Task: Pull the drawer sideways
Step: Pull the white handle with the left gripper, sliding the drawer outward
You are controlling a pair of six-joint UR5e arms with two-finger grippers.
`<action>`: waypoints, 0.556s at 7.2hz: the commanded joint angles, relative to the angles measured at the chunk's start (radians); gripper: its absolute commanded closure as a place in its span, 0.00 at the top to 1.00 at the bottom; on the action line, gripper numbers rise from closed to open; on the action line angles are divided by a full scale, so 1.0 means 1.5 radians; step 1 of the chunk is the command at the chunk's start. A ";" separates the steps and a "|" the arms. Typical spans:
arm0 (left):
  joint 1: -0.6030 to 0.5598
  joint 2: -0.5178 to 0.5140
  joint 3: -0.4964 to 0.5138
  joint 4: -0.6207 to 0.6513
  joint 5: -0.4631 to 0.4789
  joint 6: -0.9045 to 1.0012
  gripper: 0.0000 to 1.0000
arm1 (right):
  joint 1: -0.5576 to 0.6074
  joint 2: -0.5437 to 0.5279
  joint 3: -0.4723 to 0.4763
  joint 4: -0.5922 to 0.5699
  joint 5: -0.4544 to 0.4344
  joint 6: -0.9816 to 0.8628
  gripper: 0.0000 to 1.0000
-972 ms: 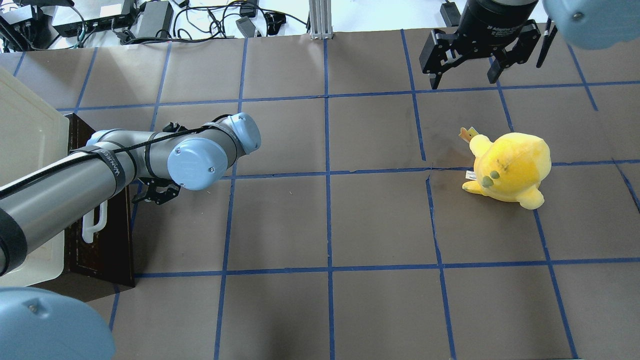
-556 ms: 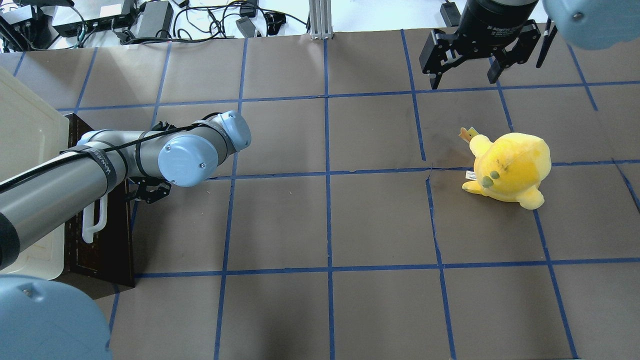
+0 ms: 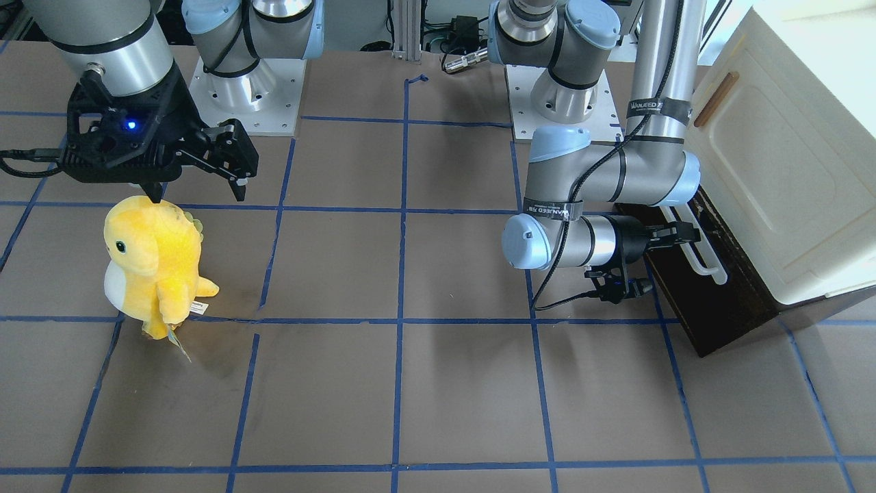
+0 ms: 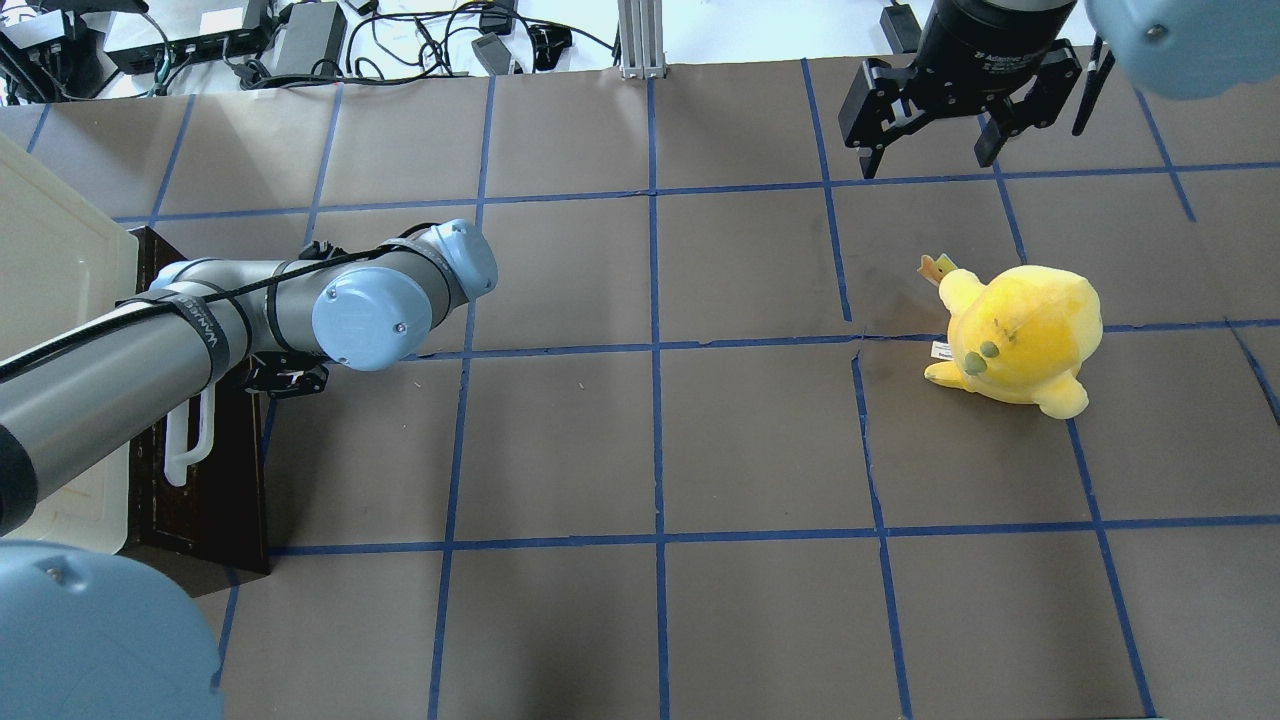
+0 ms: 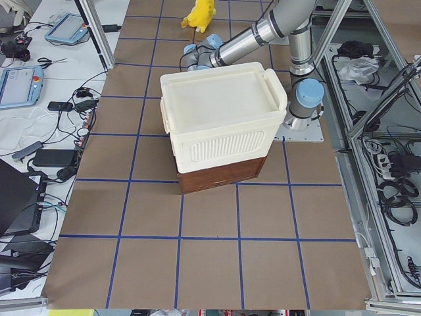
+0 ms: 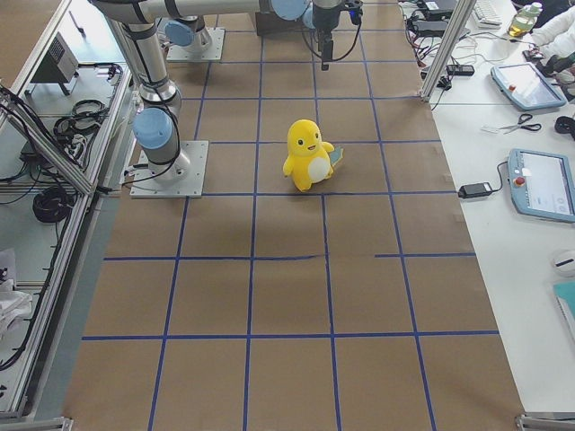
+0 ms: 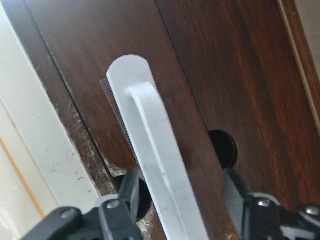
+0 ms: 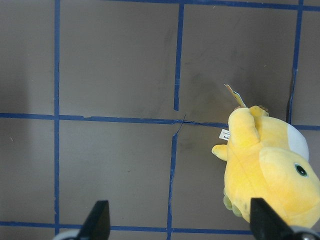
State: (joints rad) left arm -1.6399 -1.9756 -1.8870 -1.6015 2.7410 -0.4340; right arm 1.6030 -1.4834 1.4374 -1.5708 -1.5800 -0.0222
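The drawer (image 4: 215, 500) has a dark brown wooden front with a long white bar handle (image 4: 190, 440). It sits closed under the cream cabinet, and also shows in the front view (image 3: 712, 301) and the left side view (image 5: 223, 174). My left gripper (image 7: 182, 210) is open, with one finger on each side of the handle (image 7: 155, 150), close to the drawer front (image 7: 240, 75). It also shows in the front view (image 3: 674, 236) and the overhead view (image 4: 285, 378). My right gripper (image 4: 930, 150) is open and empty, hanging above the table at the far right (image 8: 180, 222).
A cream-white cabinet (image 3: 787, 171) with a small brown handle stands on the drawer unit at the table's left edge. A yellow plush toy (image 4: 1020, 335) stands on the right side of the table, just below my right gripper (image 3: 198, 185). Cables and boxes lie beyond the far edge.
My left arm has moved left toward the drawer front, bringing its gripper around the white handle. The right arm and the plush toy have not moved.
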 commanded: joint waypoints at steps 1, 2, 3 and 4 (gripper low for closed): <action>0.000 0.000 0.000 0.000 0.000 0.001 0.34 | 0.000 0.000 0.000 0.000 0.000 0.000 1.00; 0.000 0.000 -0.002 0.000 0.000 0.001 0.30 | 0.000 0.000 0.000 0.000 0.000 -0.001 1.00; 0.000 0.003 0.001 0.000 -0.001 0.003 0.29 | 0.000 0.000 0.000 0.000 0.000 -0.001 1.00; 0.000 0.003 0.003 -0.001 -0.001 0.004 0.29 | 0.000 0.000 0.000 0.000 0.000 -0.001 1.00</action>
State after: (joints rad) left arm -1.6398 -1.9728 -1.8857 -1.6020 2.7400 -0.4302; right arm 1.6030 -1.4834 1.4374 -1.5708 -1.5800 -0.0228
